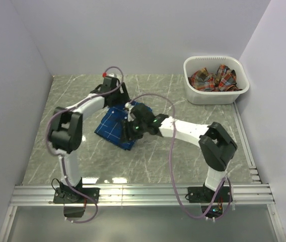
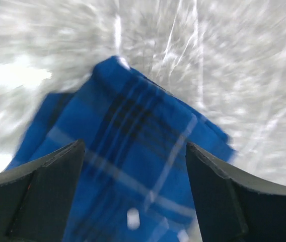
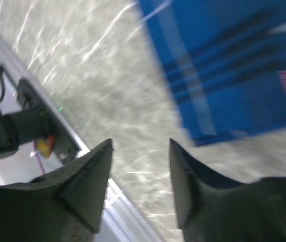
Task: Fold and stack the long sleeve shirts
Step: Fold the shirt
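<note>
A folded royal blue plaid long sleeve shirt [image 1: 114, 126] lies on the marble table between both arms. My left gripper [image 1: 119, 96] hovers over its far edge, open; in the left wrist view the blue shirt [image 2: 133, 151] fills the space under the spread fingers [image 2: 57, 186], with nothing pinched. My right gripper [image 1: 130, 128] is at the shirt's right edge, open; in the right wrist view the blue shirt [image 3: 223, 65] lies beyond the fingertips and bare table shows between them. A red-orange plaid shirt [image 1: 213, 78] lies crumpled in the white basket.
The white plastic basket [image 1: 203, 96] stands at the back right of the table. Grey walls close in on the left, back and right. A metal rail [image 1: 143, 194] runs along the near edge, where the arm bases stand.
</note>
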Tool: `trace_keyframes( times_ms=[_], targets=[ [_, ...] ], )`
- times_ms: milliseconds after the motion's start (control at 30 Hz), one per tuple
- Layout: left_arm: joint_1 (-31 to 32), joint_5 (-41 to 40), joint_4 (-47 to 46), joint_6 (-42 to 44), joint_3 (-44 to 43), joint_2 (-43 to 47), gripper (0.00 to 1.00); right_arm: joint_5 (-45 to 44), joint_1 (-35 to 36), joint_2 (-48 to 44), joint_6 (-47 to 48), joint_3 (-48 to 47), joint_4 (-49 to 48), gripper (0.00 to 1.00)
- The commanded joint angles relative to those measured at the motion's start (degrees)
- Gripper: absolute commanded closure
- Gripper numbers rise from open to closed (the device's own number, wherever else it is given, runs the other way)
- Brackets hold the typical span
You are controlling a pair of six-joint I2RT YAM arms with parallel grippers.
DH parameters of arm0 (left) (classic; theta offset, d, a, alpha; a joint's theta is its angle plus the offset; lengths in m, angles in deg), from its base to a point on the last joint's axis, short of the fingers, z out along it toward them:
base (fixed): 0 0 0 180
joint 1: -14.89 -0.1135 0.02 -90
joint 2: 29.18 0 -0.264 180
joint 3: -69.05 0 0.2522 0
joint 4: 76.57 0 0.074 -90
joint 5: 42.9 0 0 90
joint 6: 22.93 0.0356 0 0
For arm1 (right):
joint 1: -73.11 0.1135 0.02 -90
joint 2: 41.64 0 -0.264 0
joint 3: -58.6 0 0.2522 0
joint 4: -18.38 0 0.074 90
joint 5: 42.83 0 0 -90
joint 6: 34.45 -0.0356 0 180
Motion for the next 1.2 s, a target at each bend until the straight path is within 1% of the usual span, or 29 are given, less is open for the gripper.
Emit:
trace_keyframes(
  times_ms=[0,33,67,100,133,167,200,233,267,300,333,367,433,500,533,567,700,833,900,967,1000,1033,1100,1133,1167],
  targets=[
    [-2.49,-5.59,0.53,-6.24,3.22,15.1,0.12,-4.3,-8.47,-5.85,4.06,3.14,2.63,0.42],
    [-3.63,-8.98,2.72,-10.26,5.15,17.03,0.11,-4.38,-10.49,-6.99,5.38,3.67,2.63,0.41],
    [-3.9,-10.76,4.57,-12.22,6.39,18.88,0.1,-4.47,-12.25,-7.35,6.26,3.93,2.63,0.36],
    [-4.08,-12.26,7.72,-13.98,7.88,22.72,0.07,-4.47,-13.84,-7.44,7.14,3.68,2.63,0.33],
    [-4.17,-13.14,8.45,-16.34,11.11,24.68,0.04,-5.17,-16.81,-7.09,9.06,3.15,2.55,0.3],
    [-4.17,-13.15,8.8,-17.24,13.06,26.52,0.01,-5.61,-17.88,-6.57,10.12,2.36,2.63,0.25],
    [-4.08,-12.63,8.98,-18.12,15.08,30.02,0.01,-5.96,-18.94,-5.69,10.92,-0.25,2.89,0.23],
    [-4.08,-11.23,8.37,-19.34,20.15,31.71,0.01,-6.05,-20.69,-3.51,12.32,-1.85,3.24,0.23],
    [-4.08,-8.43,7.76,-19.88,22.72,33.21,0.01,-6.05,-21.49,-2.27,13.03,-3.52,3.6,0.22],
    [-4.08,-7.36,7.75,-20.58,24.83,35.83,0.01,-5.88,-22.19,-0.95,13.38,-6.58,3.51,0.21],
    [-4.08,-6.31,7.49,-21.89,29.21,36.99,0.01,-5.79,-22.81,1.67,14.08,-8.18,3.25,0.21],
    [-4.08,-4.55,7.4,-22.16,31.16,38.04,0.01,-5.36,-23.86,3.09,14.52,-9.76,3.16,0.21],
    [-4.08,-4.62,7.84,-23.57,36.18,40.95,0.01,-5.09,-24.31,7.48,15.93,-14.94,3.86,0.21],
    [-4.08,-4.01,6.62,-24.45,39.6,44.01,0.03,-5.09,-24.92,10.56,16.55,-20.37,4.74,0.23],
    [-4.08,-3.31,5.65,-25.24,42.67,44.73,0.03,-5.09,-24.93,13.45,17.07,-21.97,5.53,0.23],
    [-4.08,-2.7,4.34,-25.68,43.92,45.26,0.04,-4.91,-25.01,14.87,17.43,-25.12,6.06,0.25],
    [-4.08,-1.38,1.78,-26.82,47.61,45.0,0.06,-4.47,-25.1,21.63,18.22,-30.77,8.87,0.29],
    [-4.08,0.82,-2.43,-27.61,48.85,41.4,0.08,-2.1,-25.19,22.97,17.61,-29.56,7.92,0.32],
    [-4.08,0.91,-4.63,-27.79,48.85,38.6,0.1,-1.49,-25.28,22.45,16.82,-26.48,7.03,0.33],
    [-4.08,1.0,-5.6,-27.97,48.41,35.7,0.15,-0.43,-25.1,21.74,16.2,-22.63,5.28,0.36],
    [-4.08,0.65,-5.87,-27.97,47.98,34.64,0.19,0.01,-25.02,21.3,15.85,-21.21,4.66,0.37],
    [-4.08,-0.05,-5.61,-27.53,46.58,33.5,0.28,0.62,-25.1,20.25,14.8,-19.72,3.52,0.39],
    [-4.17,-0.05,-5.17,-27.0,44.82,29.46,0.35,0.45,-25.1,17.8,12.35,-14.19,1.85,0.42],
    [-4.34,-0.05,-4.56,-26.13,42.63,27.96,0.42,0.62,-25.1,16.65,11.55,-11.91,-0.59,0.45],
    [-4.43,-1.88,-4.03,-25.51,41.3,25.25,0.44,2.1,-24.93,15.6,10.58,-7.18,-2.1,0.47]
  ],
)
